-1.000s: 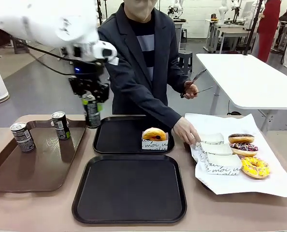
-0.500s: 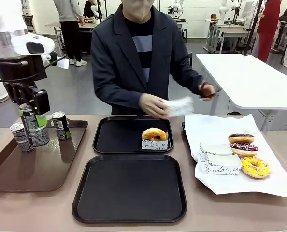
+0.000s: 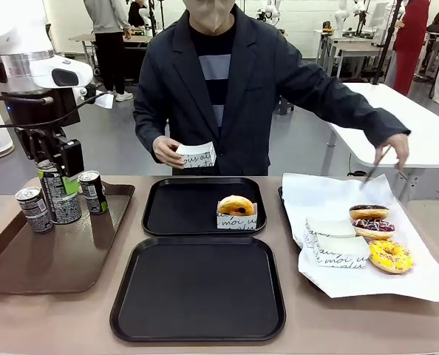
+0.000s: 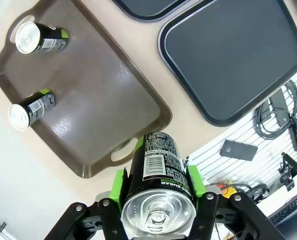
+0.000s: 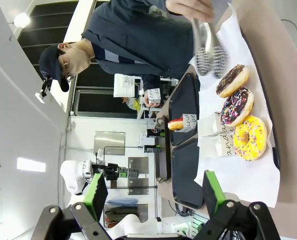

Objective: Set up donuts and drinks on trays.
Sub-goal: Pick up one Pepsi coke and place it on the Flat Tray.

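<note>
Drink placement in hand: one can (image 3: 57,194) is clamped in the left jaws over the brown tray (image 3: 27,274) at left (right jaws apart, empty). Carriage rightward to the far black tray (image 3: 175,214) is judged next.

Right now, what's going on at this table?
The robot's left hand is shut on an upright drink can at the brown tray, where two more cans stand. The person holds a paper sleeve and, with the other arm out, tongs above the white paper with three loose donuts. One sleeved donut sits on the far black tray. The right hand is open, holding nothing.
</note>
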### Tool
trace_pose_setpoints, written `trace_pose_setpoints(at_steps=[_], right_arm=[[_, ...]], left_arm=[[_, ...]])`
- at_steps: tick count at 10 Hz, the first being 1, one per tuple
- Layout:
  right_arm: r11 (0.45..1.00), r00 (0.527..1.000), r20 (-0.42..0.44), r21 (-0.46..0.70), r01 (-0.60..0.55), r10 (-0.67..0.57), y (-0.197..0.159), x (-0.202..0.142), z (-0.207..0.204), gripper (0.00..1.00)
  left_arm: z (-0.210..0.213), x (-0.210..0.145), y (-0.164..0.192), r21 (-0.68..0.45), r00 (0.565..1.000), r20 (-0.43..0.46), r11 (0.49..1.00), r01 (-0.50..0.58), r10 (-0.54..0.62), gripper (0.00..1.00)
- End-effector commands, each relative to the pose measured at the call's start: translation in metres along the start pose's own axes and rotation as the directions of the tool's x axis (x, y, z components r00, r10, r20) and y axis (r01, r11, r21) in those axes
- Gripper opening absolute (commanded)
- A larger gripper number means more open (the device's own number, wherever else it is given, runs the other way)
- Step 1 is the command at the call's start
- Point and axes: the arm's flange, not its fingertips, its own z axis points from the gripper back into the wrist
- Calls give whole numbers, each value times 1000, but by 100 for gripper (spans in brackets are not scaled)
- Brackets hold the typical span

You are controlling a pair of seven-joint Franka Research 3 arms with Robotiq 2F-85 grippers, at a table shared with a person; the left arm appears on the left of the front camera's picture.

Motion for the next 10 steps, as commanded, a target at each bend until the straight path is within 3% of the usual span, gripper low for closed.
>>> trace_pose_setpoints(at_steps=[1, 5, 8, 10], right_arm=[[1000, 1000, 1, 7, -11, 11, 0, 0, 2, 100], [1000, 1000, 1, 7, -11, 11, 0, 0, 2, 100], [1000, 1000, 1, 7, -11, 11, 0, 0, 2, 100], [1000, 1000, 1, 7, -11, 11, 0, 0, 2, 100]], left_arm=[[-3, 3, 0, 0, 1000, -1, 1000, 2, -2, 58], [-19, 106, -16, 54, 997, 67, 998, -43, 40, 58], [-52, 163, -18, 92, 985, 167, 994, -55, 39, 58], [-83, 185, -21, 131, 988, 151, 990, -50, 30, 58]])
